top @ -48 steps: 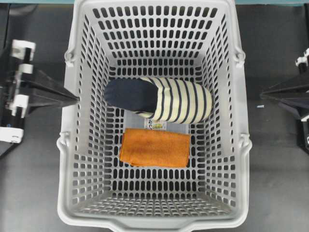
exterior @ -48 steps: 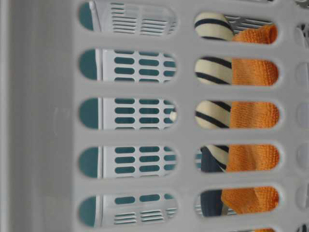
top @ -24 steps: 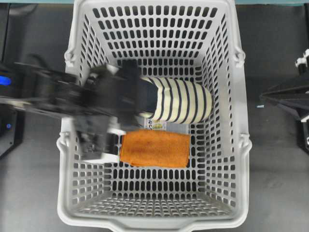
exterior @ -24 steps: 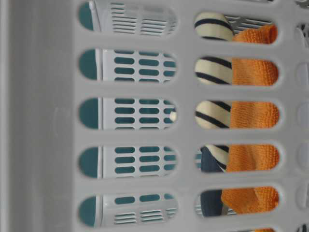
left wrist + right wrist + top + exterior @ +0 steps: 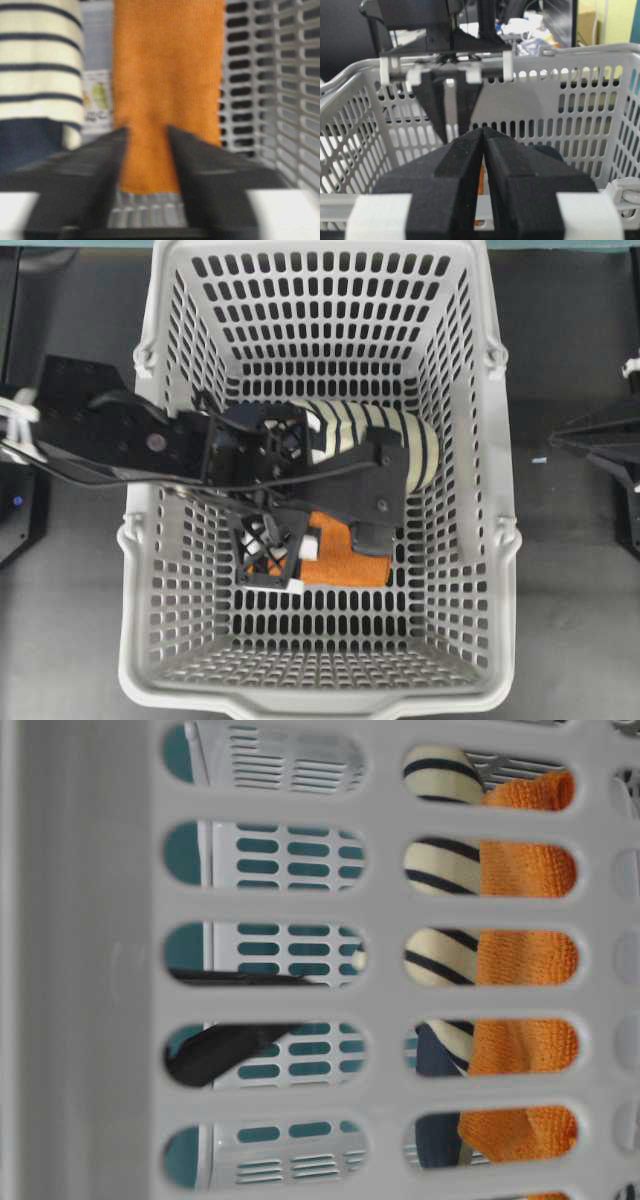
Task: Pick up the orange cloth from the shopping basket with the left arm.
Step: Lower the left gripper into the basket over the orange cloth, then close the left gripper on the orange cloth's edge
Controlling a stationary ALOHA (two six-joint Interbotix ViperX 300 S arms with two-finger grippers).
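Observation:
The orange cloth [image 5: 345, 560] lies flat on the floor of the grey shopping basket [image 5: 140, 540], in front of the striped slipper. My left gripper [image 5: 285, 560] is inside the basket, over the cloth's left end. In the left wrist view the left gripper [image 5: 146, 131] is open, with its jaws either side of the middle of the near end of the cloth [image 5: 167, 75]. Nothing is held. My right gripper [image 5: 483, 131] is shut and empty, outside the basket's right wall [image 5: 570, 115]. The cloth also shows in the table-level view [image 5: 520, 960].
A cream-and-navy striped slipper [image 5: 400, 440] lies across the basket's middle, just beyond the cloth, also in the left wrist view [image 5: 35, 60]. A flat item with a printed label [image 5: 97, 100] lies under them. The left arm [image 5: 230, 1050] shows through the wall slots.
My left arm has swung from the table's left side into the basket and come down over the cloth's left end. The cloth, slipper and right arm have not moved.

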